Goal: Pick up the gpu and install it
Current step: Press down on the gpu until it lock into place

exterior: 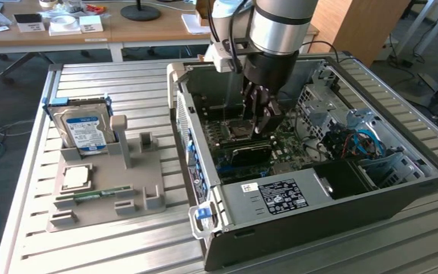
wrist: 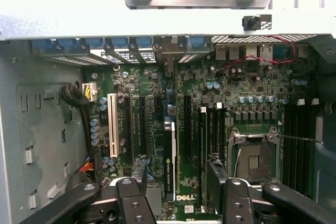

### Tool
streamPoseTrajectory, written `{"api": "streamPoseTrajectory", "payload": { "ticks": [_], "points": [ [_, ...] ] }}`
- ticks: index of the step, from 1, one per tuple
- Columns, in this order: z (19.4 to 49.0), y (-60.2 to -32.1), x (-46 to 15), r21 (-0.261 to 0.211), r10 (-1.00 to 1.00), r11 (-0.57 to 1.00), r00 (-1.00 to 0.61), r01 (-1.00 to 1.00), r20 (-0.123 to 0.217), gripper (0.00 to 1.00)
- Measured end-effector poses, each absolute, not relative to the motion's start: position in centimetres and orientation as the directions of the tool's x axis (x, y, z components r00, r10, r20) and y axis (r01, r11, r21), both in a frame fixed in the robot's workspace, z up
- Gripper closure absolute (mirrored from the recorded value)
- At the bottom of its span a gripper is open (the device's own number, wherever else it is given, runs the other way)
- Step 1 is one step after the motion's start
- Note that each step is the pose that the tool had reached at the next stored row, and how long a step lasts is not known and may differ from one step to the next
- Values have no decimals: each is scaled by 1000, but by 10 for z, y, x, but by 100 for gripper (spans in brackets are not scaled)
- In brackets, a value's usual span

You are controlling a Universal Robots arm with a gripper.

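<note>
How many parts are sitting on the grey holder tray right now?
3 on the grey tray: the blue-labelled hard drive stands upright at its far end, the square processor chip lies flat mid-tray, the green memory stick lies nearer the camera. Its posts could hide something small.

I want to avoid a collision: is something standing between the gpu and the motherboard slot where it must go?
Nothing visible does. The gpu stands edge-on among the slots of the motherboard, between the spread fingers of the gripper. Whether it is fully seated cannot be told.
</note>
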State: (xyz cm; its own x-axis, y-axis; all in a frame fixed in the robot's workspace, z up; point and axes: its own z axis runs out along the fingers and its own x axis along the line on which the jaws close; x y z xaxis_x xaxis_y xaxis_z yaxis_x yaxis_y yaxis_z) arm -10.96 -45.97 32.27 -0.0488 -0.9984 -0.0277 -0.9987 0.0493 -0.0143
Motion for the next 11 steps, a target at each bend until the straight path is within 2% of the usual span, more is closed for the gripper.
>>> {"api": "streamPoseTrajectory", "payload": {
  "ticks": [7,8,9,11],
  "points": [
    [323,-460,-110,-14,-998,49,-49,-999,-28,44],
    [323,-460,-110,-14,-998,49,-49,-999,-28,50],
    [323,-460,-110,-14,-998,49,-49,-999,-28,50],
    [323,-460,-110,-14,-998,49,-49,-999,-28,62]
  ]
}}
